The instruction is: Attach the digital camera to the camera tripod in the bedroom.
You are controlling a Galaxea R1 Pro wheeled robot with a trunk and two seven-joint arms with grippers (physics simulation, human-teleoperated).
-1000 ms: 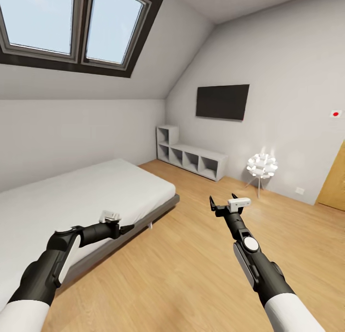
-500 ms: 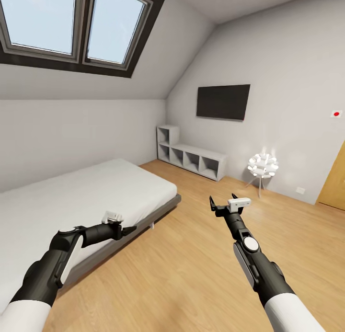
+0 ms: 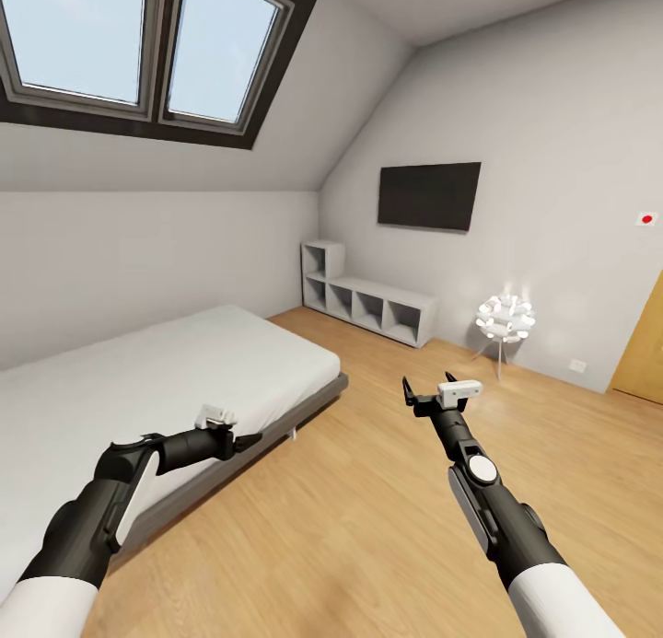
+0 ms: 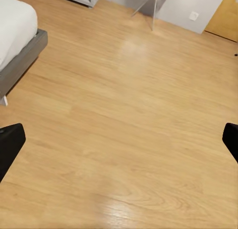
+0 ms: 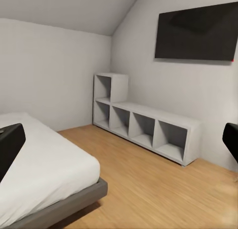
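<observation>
The robot stands in the bedroom, and against the pictures from a second ago almost nothing has moved: the view has crept a hair sideways and the left arm has shifted slightly, so the base seems to be settling or turning very slowly. That reads as a pause in the search, not progress on the attaching itself.

Neither the digital camera nor the camera tripod can be seen from here. The bed [image 3: 166,371] fills the left side, with the left gripper [image 3: 241,441] held out over its near edge, above the floor [image 3: 368,491]. The right gripper [image 3: 426,389] is raised mid-room, pointing toward the grey shelf unit [image 3: 368,302] under the wall screen [image 3: 428,194]. The small white lamp [image 3: 504,318] on thin legs by the far wall is not the tripod.

Both grippers are spread wide with nothing between the fingers; each wrist view shows only dark fingertips far apart at the frame sides.

My guess is the robot needs to turn further to find the camera and tripod
</observation>
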